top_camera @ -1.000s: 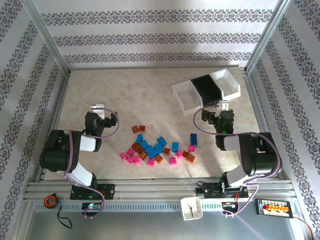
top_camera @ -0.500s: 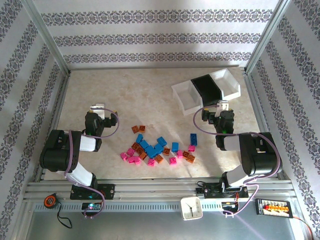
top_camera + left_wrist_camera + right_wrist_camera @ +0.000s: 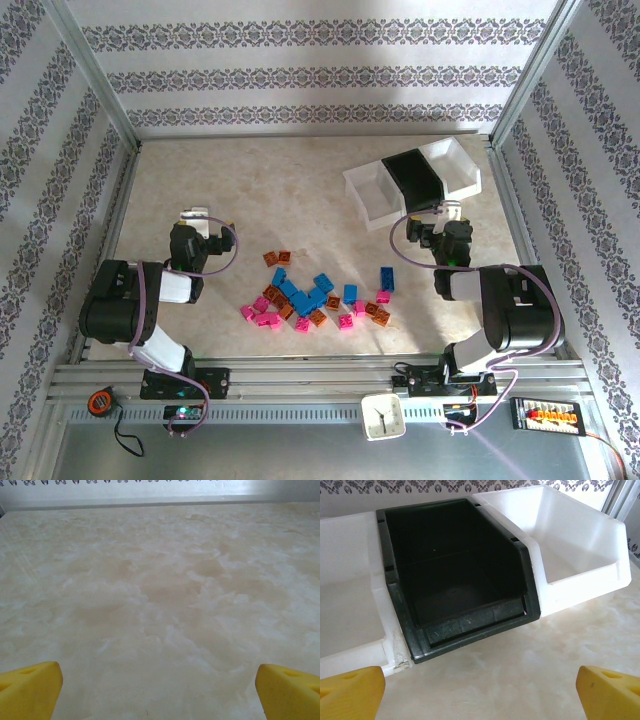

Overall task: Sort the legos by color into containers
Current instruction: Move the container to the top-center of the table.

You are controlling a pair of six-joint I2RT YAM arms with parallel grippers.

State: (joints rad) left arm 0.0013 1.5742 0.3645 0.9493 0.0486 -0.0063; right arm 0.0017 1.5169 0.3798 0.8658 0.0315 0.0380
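No sorting is done yet: legos (image 3: 312, 296) lie loose, containers (image 3: 465, 624) look empty, left gripper (image 3: 160, 695) and right gripper (image 3: 480, 695) gape with nothing held, so one must next reach into the pile.

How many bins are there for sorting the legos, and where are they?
3, joined in a row at the far right of the table: the left white bin, the black bin in the middle, and the right white bin. None appears hidden.
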